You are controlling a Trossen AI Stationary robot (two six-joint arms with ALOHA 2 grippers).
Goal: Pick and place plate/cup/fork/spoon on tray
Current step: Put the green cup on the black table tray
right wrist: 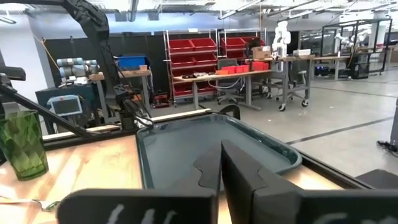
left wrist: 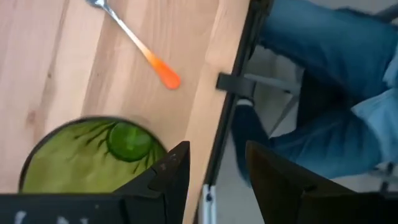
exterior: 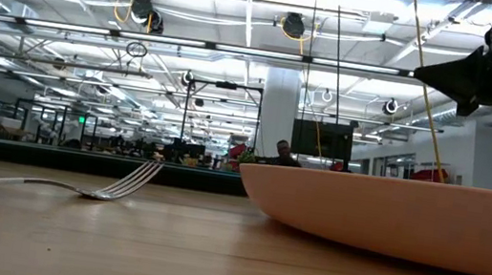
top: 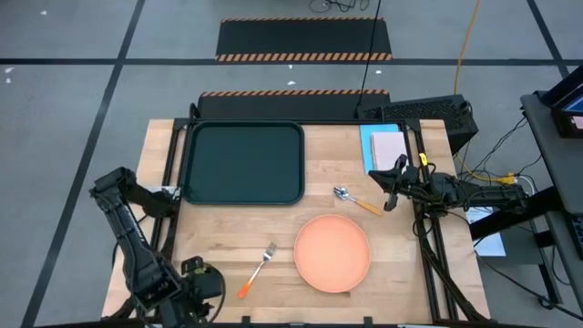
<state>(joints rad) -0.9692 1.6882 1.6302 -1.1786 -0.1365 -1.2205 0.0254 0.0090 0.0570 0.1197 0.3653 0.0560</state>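
- Cup (left wrist: 93,152) is hidden under the left arm in the high view; the left wrist view shows it directly below the left gripper (left wrist: 214,177), whose fingers are apart and hold nothing, at the table's near-left corner.
- Tray (top: 243,162) is bare, at the far-left.
- Plate (top: 332,252) sits near-centre, with the fork (top: 258,270) just left of it.
- Spoon (top: 357,201) lies just beside the right gripper (top: 392,193); its fingers are closed.

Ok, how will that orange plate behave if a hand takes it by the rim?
The plate looks rigid, so it probably won't flex. It's wide and shallow, so pinched at one edge it may droop or twist. In the low view its rim curves up off the table, which should let a finger slip under.
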